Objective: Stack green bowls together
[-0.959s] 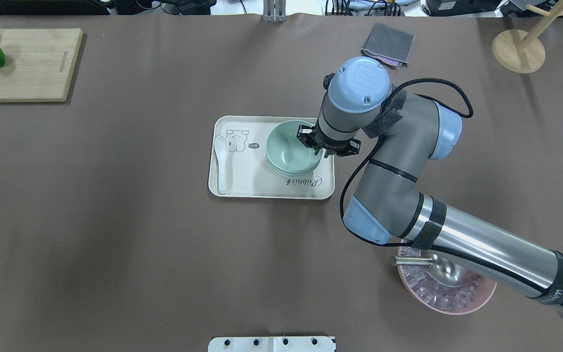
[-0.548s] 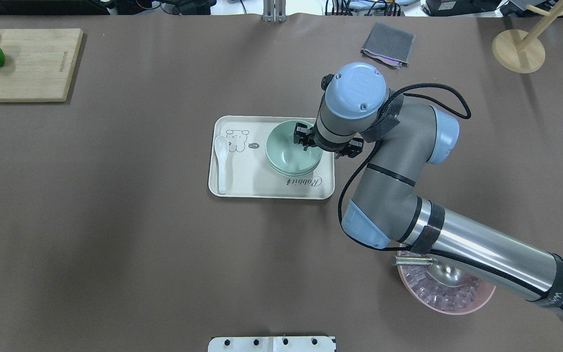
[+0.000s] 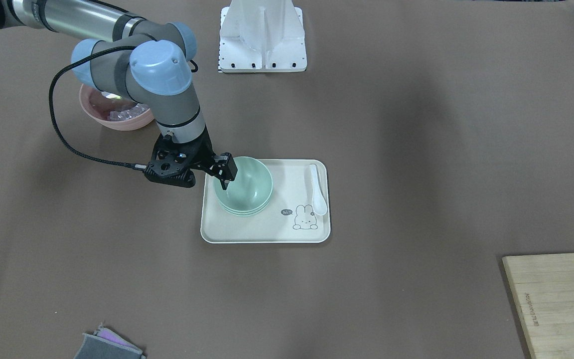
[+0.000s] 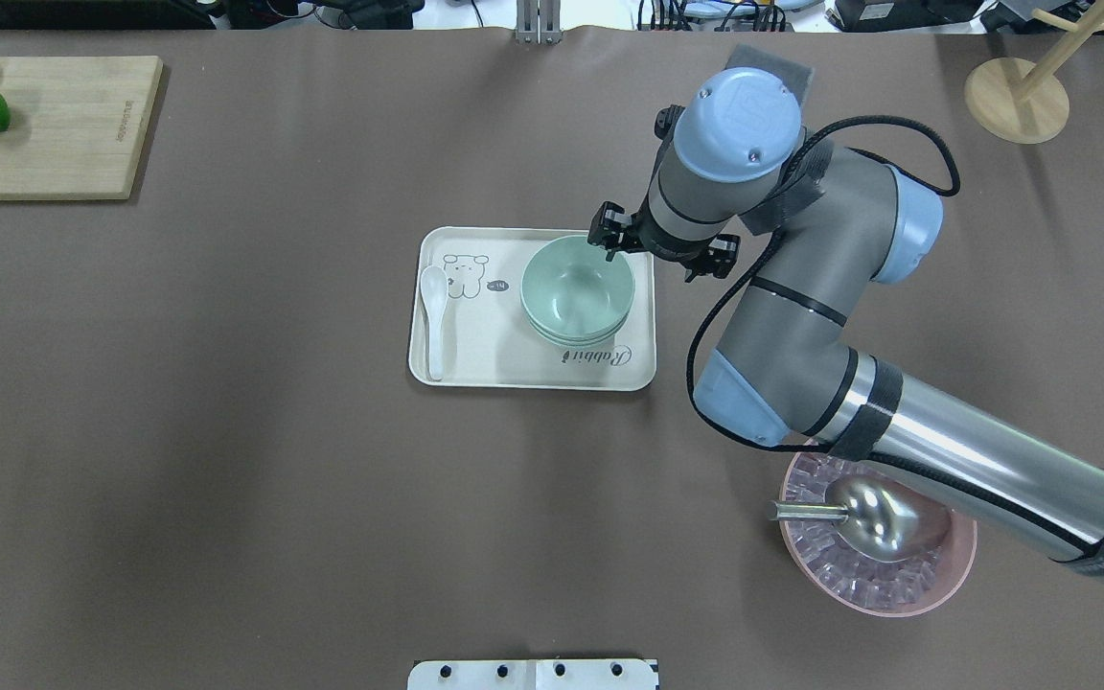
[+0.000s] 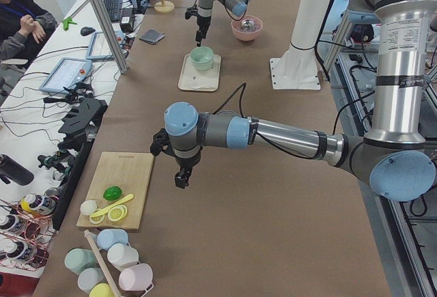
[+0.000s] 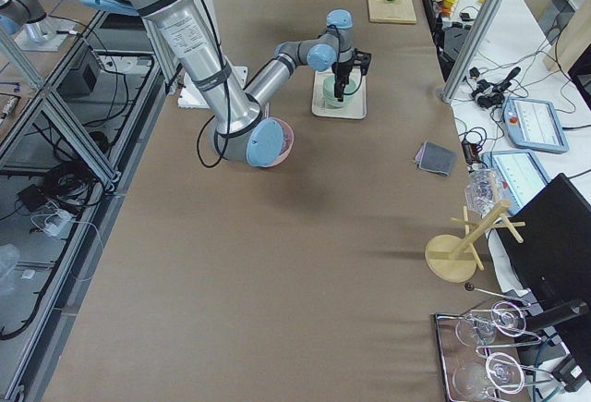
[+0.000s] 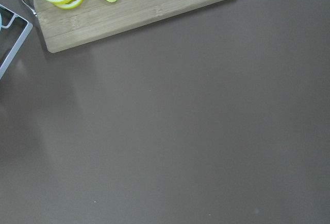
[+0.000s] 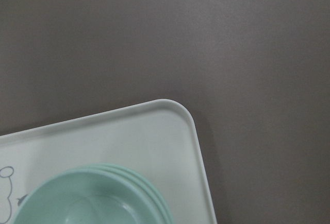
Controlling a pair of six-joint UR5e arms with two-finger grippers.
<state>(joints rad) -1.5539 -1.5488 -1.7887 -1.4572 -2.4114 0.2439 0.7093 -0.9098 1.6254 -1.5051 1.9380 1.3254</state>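
Three pale mint-green bowls (image 4: 577, 292) sit nested in one stack on the right half of a cream tray (image 4: 475, 369). The stack also shows in the front view (image 3: 244, 188) and at the bottom of the right wrist view (image 8: 93, 198). My right gripper (image 4: 610, 242) hangs just above the far right rim of the stack, open and empty; in the front view (image 3: 225, 175) it is at the stack's left edge. My left gripper (image 5: 181, 178) shows only in the left side view, over bare table near the cutting board; I cannot tell whether it is open or shut.
A white spoon (image 4: 434, 307) lies on the tray's left side. A pink bowl (image 4: 897, 589) with a metal scoop stands near right, under my right arm. A cutting board (image 4: 63, 125) with fruit is far left. A grey cloth (image 3: 107, 346) and a wooden stand (image 4: 1017, 101) are at the far right.
My right gripper has come off the top bowl's rim and moved up and away toward the tray's far right corner. The top bowl stays in the stack.
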